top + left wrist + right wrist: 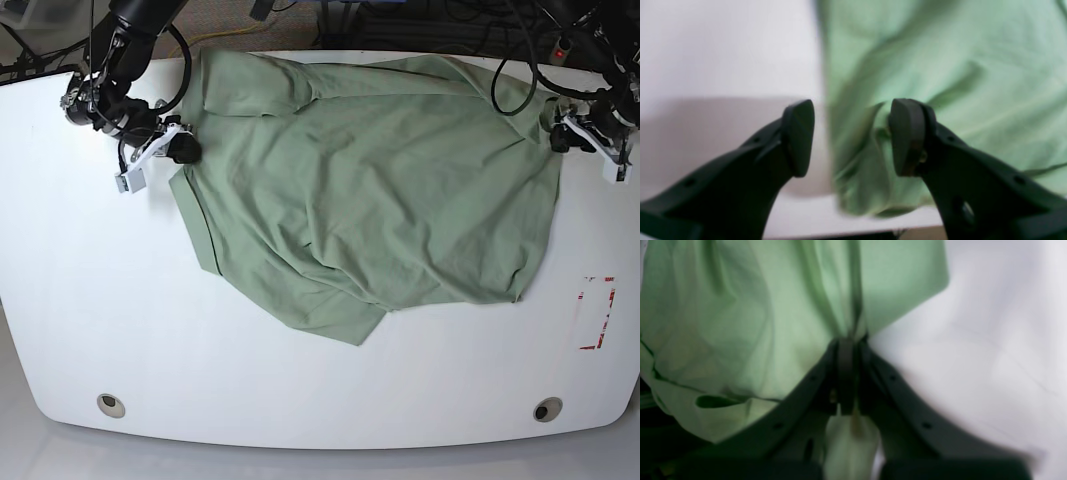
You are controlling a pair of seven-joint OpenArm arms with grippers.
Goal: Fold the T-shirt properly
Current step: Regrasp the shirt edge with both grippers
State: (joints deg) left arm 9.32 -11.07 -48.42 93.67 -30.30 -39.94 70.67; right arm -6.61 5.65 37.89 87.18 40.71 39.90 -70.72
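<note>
Right claw [846, 373]: jaws closed on a pinched gather of the T-shirt [380, 190], cloth bunched between the pads and a tuft showing behind them. In the base view it sits at the garment's edge on that view's left, near the far side of the tabletop [100, 330].

Left claw [851, 136]: jaws parted to a middling gap, holding nothing. One pad [907, 136] lies over the cloth, the other over bare tabletop, so the shirt's edge runs between them.

T-shirt: pale sage-green, spread unevenly and creased across the middle and far part of the white tabletop, one corner trailing toward the near side. No fold is made yet.

Step in hand, by judgement: taking hold of two opposite edges before the first fold or a straightening pull. One side is gripped; the other is lined up only.

Next move calls for: the left claw to close squarely on the edge, then both to lift evenly.

Writing: none legible. Red marks [597, 313] on the tabletop are possibly tape; too small to tell.
</note>
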